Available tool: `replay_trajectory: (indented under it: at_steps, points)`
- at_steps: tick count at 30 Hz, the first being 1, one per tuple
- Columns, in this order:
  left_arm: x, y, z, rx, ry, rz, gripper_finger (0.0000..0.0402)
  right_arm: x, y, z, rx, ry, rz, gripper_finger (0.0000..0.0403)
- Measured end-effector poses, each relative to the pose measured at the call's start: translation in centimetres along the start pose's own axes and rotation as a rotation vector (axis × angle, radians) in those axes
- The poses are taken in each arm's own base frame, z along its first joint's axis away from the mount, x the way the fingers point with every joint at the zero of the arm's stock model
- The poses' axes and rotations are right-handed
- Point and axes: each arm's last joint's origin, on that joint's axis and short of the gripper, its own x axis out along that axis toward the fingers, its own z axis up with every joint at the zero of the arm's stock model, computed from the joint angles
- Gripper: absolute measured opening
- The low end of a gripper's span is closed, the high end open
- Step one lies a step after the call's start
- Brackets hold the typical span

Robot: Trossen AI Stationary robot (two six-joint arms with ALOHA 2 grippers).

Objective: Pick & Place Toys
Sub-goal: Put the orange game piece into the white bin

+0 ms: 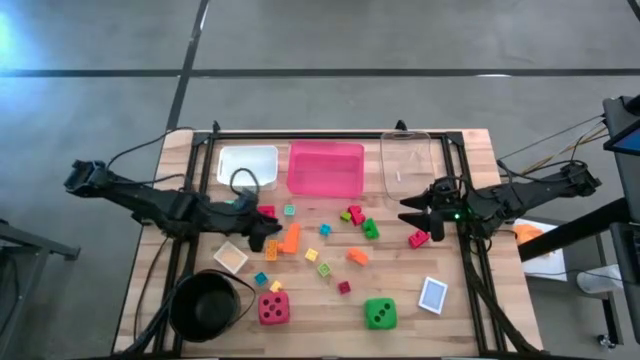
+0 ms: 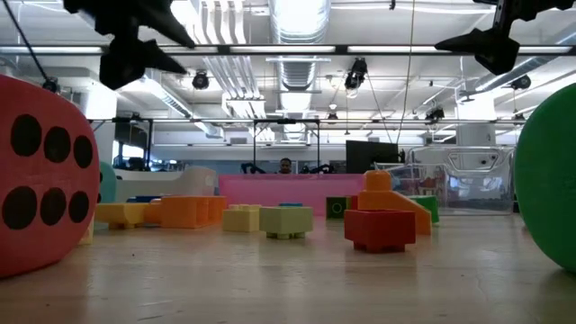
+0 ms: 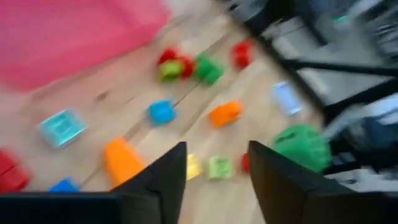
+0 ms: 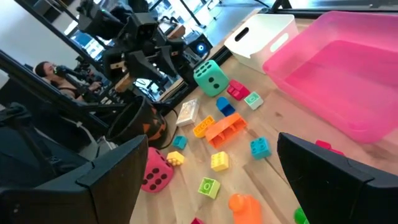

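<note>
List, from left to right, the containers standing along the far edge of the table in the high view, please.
white tray → pink tray → clear tray

No legible text, brand names, labels or numerals in any view. Only markings seen: black pips on the large red dotted die (image 2: 45,171) at left of the low view, and dark pips on the large green dotted die (image 1: 379,314) at lower centre of the high view and on the teal die beside the white tray in the right wrist view. Small blue-faced card (image 1: 433,295): printing too small to read.
</note>
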Motion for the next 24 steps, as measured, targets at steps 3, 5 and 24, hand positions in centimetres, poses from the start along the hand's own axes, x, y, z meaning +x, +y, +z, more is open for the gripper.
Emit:
replay_trajectory:
  at_steps: [3,5,24]
  points:
    - [1.2,-0.2,0.5,0.003,0.115,0.147,0.0203,0.0,0.0,0.0,-0.025,0.0,0.0,0.0348]
    - [2.2,-0.1,1.0,-0.023,0.197,0.217,0.021,0.0,0.0,0.0,-0.034,0.0,0.001,0.0348]
    - [11.9,0.4,2.1,-0.101,0.441,0.385,0.0212,0.0,0.2,-0.2,-0.042,0.071,0.068,0.0348]
